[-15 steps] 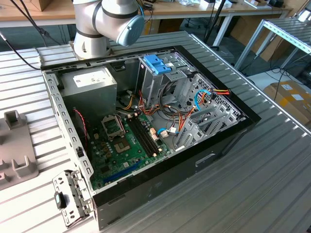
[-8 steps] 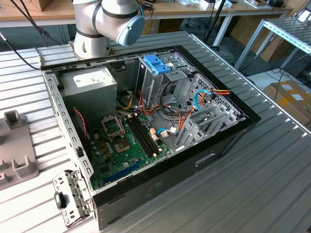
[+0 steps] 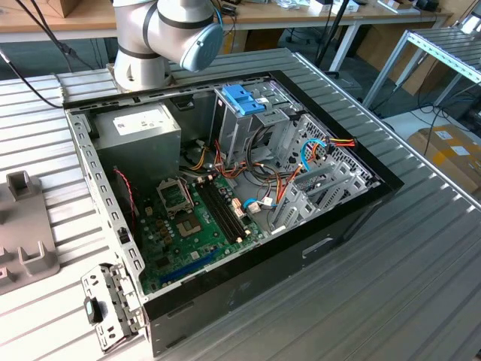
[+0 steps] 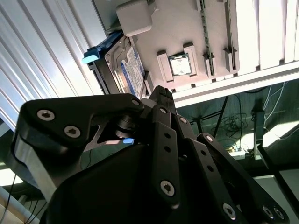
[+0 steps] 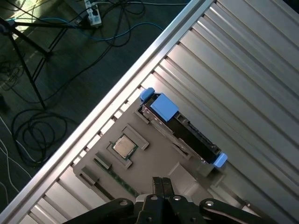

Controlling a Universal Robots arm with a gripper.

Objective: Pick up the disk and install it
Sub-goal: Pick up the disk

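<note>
The disk stands on its long edge in a slot of a grey holder that lies on the ribbed metal table, near the table's edge. Its dark body sits in a light blue frame whose tabs stick out at both ends. In the second wrist view the disk shows its labelled flat side, with the holder beside it. A small square chip rests in another pocket of the same holder, just beside the disk's slot. The gripper hangs over the holder, apart from the disk, with its two black fingers pressed together and nothing between them; in the second wrist view its tips point toward the chip. Beyond the table edge, loose cables lie on the dark floor. In the exterior view an open computer case lies on the table, with the arm's base behind it. Inside are a grey power box, a green circuit board, and a metal cage topped by a chunky blue latch. Red, yellow and blue wires crowd the space around the cage. Part of the holder shows at the exterior view's left.
</note>
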